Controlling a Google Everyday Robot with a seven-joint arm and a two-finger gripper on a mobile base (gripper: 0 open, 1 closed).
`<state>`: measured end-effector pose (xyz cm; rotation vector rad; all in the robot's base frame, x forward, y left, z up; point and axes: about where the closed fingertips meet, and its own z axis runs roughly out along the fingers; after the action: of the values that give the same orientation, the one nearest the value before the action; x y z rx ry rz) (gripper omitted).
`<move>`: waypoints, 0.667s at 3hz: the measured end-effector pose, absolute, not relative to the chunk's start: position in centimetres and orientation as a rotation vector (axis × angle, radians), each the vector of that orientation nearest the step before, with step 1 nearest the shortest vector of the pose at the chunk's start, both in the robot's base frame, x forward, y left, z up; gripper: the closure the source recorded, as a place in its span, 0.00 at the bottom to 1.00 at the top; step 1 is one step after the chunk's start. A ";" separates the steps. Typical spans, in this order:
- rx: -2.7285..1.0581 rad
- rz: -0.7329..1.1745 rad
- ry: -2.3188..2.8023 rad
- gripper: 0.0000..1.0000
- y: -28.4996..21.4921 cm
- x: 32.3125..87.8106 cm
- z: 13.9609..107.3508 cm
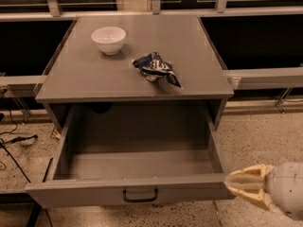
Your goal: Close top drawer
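Note:
The top drawer [128,193] is a wide grey metal drawer pulled far out of the grey cabinet. Its deep box is empty. A small black wire handle [140,196] sits at the centre of its front. My gripper [230,182] is at the lower right, its tan fingertips pointing left and sitting right at the drawer front's right end. I cannot tell whether it touches the front.
A white bowl [108,39] and a crumpled blue snack bag [156,68] lie on the cabinet top [94,74]. Grey rails run along the dark window behind. Cables lie on the speckled floor at the left [14,143].

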<state>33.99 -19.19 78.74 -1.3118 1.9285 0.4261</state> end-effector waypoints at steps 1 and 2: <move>-1.302 0.465 1.898 1.00 -18.7 32.7 75.9; -1.331 0.478 1.881 1.00 -17.8 31.7 73.1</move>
<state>31.71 -17.77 73.06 -1.3314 1.8810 0.4776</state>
